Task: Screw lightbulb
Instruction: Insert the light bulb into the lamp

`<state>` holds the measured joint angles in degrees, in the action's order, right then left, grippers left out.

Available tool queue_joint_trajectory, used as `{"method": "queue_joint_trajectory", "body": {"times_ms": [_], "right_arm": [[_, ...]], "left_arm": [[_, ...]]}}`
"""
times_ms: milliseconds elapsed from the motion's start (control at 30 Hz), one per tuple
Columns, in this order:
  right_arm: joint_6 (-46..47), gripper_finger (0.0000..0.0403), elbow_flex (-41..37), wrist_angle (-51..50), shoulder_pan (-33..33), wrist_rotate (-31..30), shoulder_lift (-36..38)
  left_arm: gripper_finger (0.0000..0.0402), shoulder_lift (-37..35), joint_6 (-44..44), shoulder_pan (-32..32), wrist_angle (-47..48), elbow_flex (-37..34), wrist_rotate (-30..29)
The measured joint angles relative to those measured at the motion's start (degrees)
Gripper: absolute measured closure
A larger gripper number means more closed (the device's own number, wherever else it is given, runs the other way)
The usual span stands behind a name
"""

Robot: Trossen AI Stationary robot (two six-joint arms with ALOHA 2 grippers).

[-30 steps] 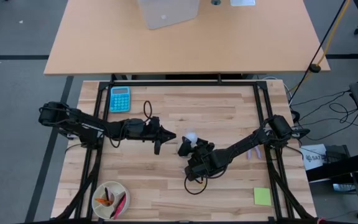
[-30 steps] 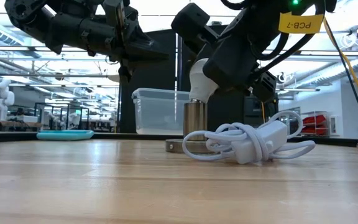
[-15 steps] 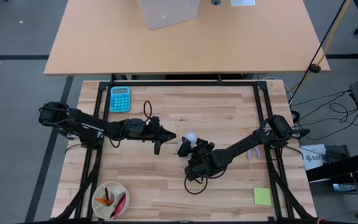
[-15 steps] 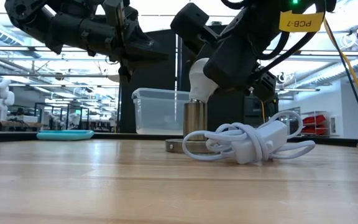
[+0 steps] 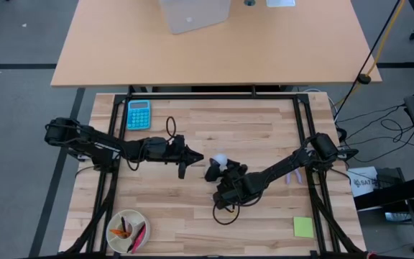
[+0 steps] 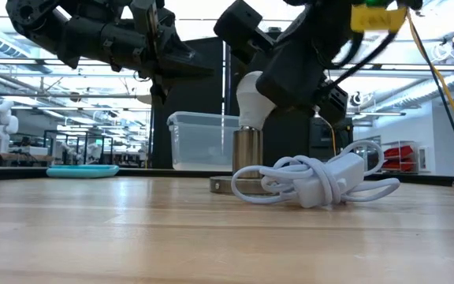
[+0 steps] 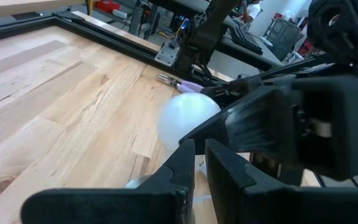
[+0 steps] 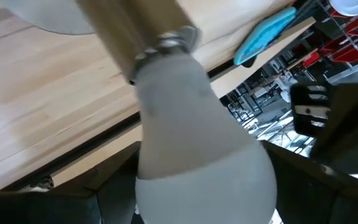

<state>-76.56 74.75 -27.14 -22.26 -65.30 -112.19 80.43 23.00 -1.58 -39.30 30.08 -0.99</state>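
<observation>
Lightbulb: the lightbulb (image 6: 252,93) stands base-down, leaning slightly, on a silvery cylindrical socket (image 6: 247,151) near the middle of the wooden table (image 5: 264,216); from above its white globe (image 5: 221,159) shows just beside the right arm's wrist.

Right gripper: the right gripper (image 5: 223,173) is clamped on the globe, a dark finger on either side (the wrist camera shows the frosted glass (image 8: 194,149) filling the gap between them).

Left gripper: the left gripper (image 5: 185,160) hangs above the table, just beside the bulb and apart from it; its two fingers (image 7: 185,171) lie close together with only a narrow slit between, holding nothing.

Socket base: a flat grey disc (image 6: 221,185) under the cylinder rests on the tabletop.

Cable: a white coiled cable (image 6: 314,180) lies on the table in front of the socket.

Other items: a turquoise calculator (image 5: 138,114), a bowl of small objects (image 5: 126,232) and a green sticky pad (image 5: 303,227) sit well apart from the bulb.
</observation>
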Motion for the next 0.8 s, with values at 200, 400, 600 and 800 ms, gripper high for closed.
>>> {"method": "queue_joint_trajectory", "body": {"times_ms": [200, 400, 600, 800], "right_arm": [[-0.2, 0.0105, 1.3, -0.1, 0.0, -0.1, 0.0], [-0.4, 0.0106, 1.4, 0.0, -0.4, -0.1, 0.0], [-0.4, 0.0106, 1.4, 1.6, -0.8, 0.0, 0.0], [-0.6, 0.0106, 1.4, 2.8, -0.7, 0.0, 0.0]], "left_arm": [[0.0360, 0.0, 0.0, 0.0, 0.3, 0.0, 0.0], [0.0360, 0.0, -0.1, 0.0, 0.3, 0.0, 0.0], [0.0360, 0.0, -0.1, 0.0, 0.3, 0.0, 0.0], [0.0360, 0.0, -0.1, 0.0, 0.3, 0.0, 0.0]]}}
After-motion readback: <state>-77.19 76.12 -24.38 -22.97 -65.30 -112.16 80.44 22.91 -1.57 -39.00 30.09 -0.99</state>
